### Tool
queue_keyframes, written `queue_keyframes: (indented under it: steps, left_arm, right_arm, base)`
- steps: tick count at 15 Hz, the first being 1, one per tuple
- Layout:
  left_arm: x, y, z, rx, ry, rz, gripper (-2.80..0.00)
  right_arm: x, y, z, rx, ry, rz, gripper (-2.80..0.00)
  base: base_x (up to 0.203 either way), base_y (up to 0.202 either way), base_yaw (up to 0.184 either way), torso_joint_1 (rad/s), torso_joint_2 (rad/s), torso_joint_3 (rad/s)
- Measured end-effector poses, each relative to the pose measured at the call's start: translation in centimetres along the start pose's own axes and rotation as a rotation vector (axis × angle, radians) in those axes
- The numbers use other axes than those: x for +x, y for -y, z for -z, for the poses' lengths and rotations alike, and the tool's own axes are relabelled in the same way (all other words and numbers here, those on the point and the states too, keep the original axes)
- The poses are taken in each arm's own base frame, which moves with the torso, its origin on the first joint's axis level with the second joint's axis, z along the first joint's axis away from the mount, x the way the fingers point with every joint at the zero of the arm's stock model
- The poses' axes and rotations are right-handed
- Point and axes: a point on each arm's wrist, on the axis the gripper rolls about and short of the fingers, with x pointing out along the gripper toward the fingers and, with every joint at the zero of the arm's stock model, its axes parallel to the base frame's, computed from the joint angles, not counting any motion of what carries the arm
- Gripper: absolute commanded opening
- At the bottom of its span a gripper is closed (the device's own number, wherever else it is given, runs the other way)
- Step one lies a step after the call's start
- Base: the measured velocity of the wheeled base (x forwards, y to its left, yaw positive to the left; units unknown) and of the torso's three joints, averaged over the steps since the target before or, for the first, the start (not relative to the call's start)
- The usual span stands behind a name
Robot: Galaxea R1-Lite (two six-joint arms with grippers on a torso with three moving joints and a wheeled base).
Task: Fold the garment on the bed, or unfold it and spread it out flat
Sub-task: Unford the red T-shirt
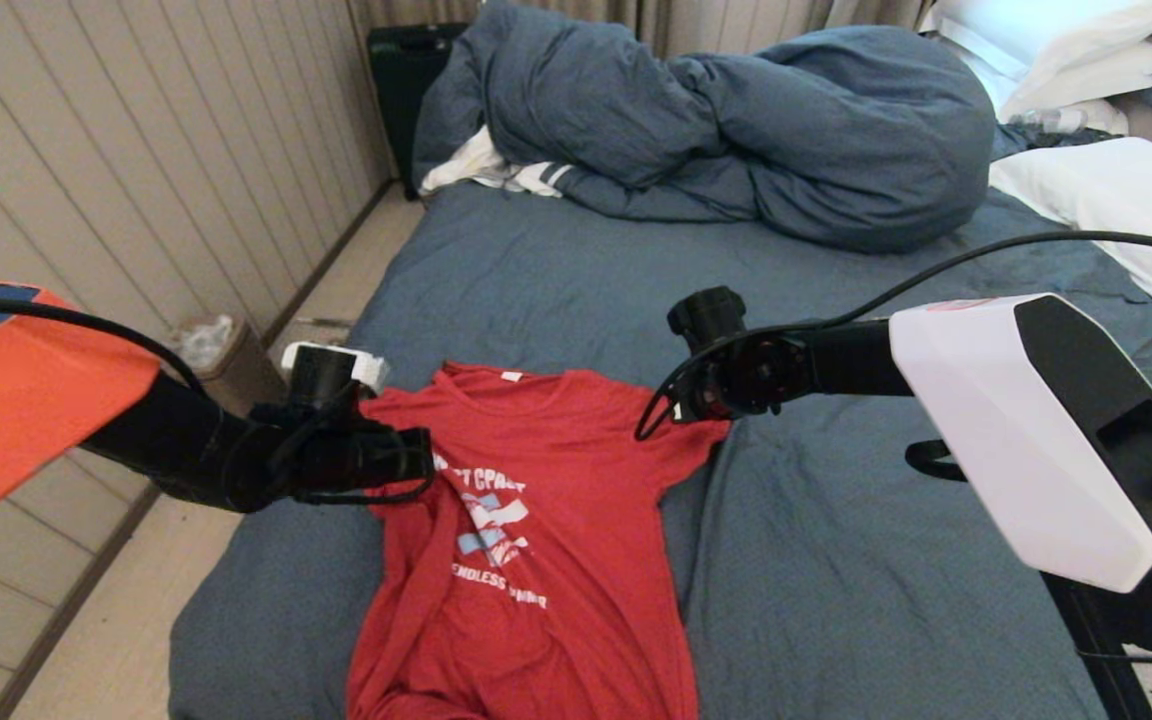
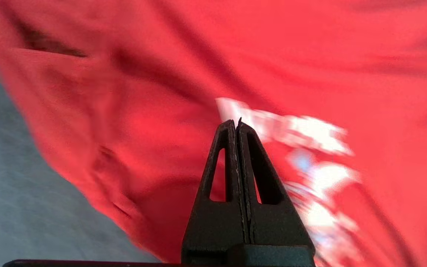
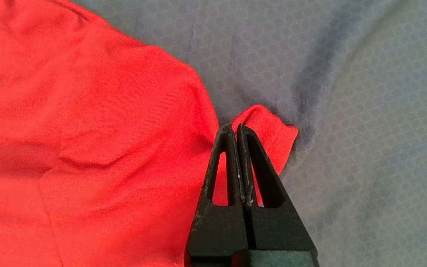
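Note:
The garment [image 1: 556,480], a red T-shirt, lies print side up on the bed [image 1: 836,560] with its neck and white tag toward the far side. Its left side is bunched and folded inward; its right sleeve lies spread out. My left gripper [image 1: 424,457] hovers over the shirt's left shoulder beside the white print. In the left wrist view this gripper [image 2: 235,124] is shut, with red cloth [image 2: 143,111] behind it and nothing between the fingers. My right gripper [image 1: 681,408] is over the right sleeve. Shut, it pinches the sleeve's cloth beside the curled corner [image 3: 269,122].
A bunched blue-grey duvet [image 1: 736,130] lies across the far end of the bed, with a white striped cloth [image 1: 506,175] under its left edge. White pillows [image 1: 1116,190] sit at the far right. A small bin [image 1: 221,355] stands on the floor by the wall, left of the bed.

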Motion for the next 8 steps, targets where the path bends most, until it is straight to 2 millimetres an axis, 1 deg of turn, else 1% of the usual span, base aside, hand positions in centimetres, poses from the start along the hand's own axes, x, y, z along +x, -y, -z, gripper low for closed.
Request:
queue_keyframes:
  steps: [2,4,6,8]
  left_arm:
    - [2.0,-0.5,0.9,0.018,0.015,-0.057,-2.80]
    - [3.9,-1.9,1.1,0.053,0.051,-0.151,-2.80]
    - [5.3,-3.9,0.3,0.065,0.122,-0.233,-2.80]
    - [5.8,-6.2,-1.0,0.048,0.165,-0.283,-2.80]
  right_arm:
    - [-0.2,0.0,-0.1,0.000,0.005,-0.001,-2.80]
    - [-0.4,0.1,-0.4,0.003,0.012,-0.001,-2.80]
    - [-0.7,-0.2,-0.4,-0.001,0.017,-0.009,-2.80]
    - [-1.1,-0.6,-0.5,-0.006,0.023,-0.018,-2.80]
  base:
    - [0.000,0.000,0.000,0.000,0.00,0.000]
    - [0.000,0.000,0.000,0.000,0.00,0.000]
    - [0.000,0.000,0.000,0.000,0.00,0.000]
    - [0.000,0.000,0.000,0.000,0.00,0.000]
